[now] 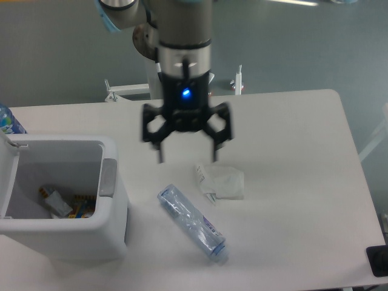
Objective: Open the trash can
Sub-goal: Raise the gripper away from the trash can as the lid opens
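White trash can (112, 230) with lid swung up, scraps visible inside, claw (187, 156) spread wide and empty, hovering right of the can, apart from it

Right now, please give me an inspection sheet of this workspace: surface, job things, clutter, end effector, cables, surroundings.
Surface: white table, rounded corner, no spill seen.
Job things: white trash can at the left edge, lid open, litter inside; grey latch tab on its right wall.
Clutter: plastic bottle lying flat; crumpled white wrapper beside it; part of a blue bottle at the far left.
End effector: gripper open, holding nothing, above the table right of the can, blue light on.
Cables: nothing seen.
Surroundings: grey floor; white metal frame behind the table; dark object at the lower right edge.
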Controlling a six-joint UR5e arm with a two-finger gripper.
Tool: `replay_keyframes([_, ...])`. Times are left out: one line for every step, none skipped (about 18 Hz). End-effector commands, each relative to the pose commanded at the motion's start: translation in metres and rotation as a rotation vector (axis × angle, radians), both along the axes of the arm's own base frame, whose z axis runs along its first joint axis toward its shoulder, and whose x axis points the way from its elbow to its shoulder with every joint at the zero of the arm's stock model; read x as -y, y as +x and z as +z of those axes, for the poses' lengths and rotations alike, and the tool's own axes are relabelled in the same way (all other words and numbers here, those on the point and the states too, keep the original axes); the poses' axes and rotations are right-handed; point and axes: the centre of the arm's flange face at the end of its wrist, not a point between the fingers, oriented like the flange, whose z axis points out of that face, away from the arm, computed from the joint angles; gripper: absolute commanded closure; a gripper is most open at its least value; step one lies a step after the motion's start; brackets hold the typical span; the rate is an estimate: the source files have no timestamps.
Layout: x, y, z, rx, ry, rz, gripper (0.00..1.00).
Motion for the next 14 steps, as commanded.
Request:
replay_keyframes([0.010,-0.003,0.001,-0.003,-0.039,-0.034,0.00])
replay_keyframes([0.020,-0.007,0.003,-0.002,-0.068,-0.057,0.00])
replay_keyframes([0.030,-0.009,0.005,0.002,-0.092,-0.079,0.00])
replay_keyframes([0.039,-0.014,0.002,0.010,-0.117,-0.098,0.00])
replay_keyframes([0.048,-0.021,-0.007,0.022,-0.143,-0.121,0.00])
replay_keyframes([0.057,-0.022,-0.012,0.017,-0.158,-0.140,0.00])
replay_keyframes([0.064,-0.023,-0.013,0.015,-0.171,-0.161,0.00])
replay_keyframes([0.071,-0.020,-0.012,0.012,-0.181,-0.179,0.00])
replay_keyframes([0.074,-0.019,-0.011,0.008,-0.185,-0.191,0.00])
replay_keyframes([0.073,-0.017,-0.011,0.007,-0.186,-0.194,0.00])
replay_keyframes([0.074,-0.018,-0.011,0.007,-0.187,-0.193,0.00])
replay_keyframes([0.073,-0.016,-0.010,0.005,-0.186,-0.194,0.00])
replay_keyframes([0.074,-0.016,-0.010,0.007,-0.187,-0.195,0.00])
replay_keyframes([0.074,-0.015,-0.009,0.005,-0.186,-0.194,0.00])
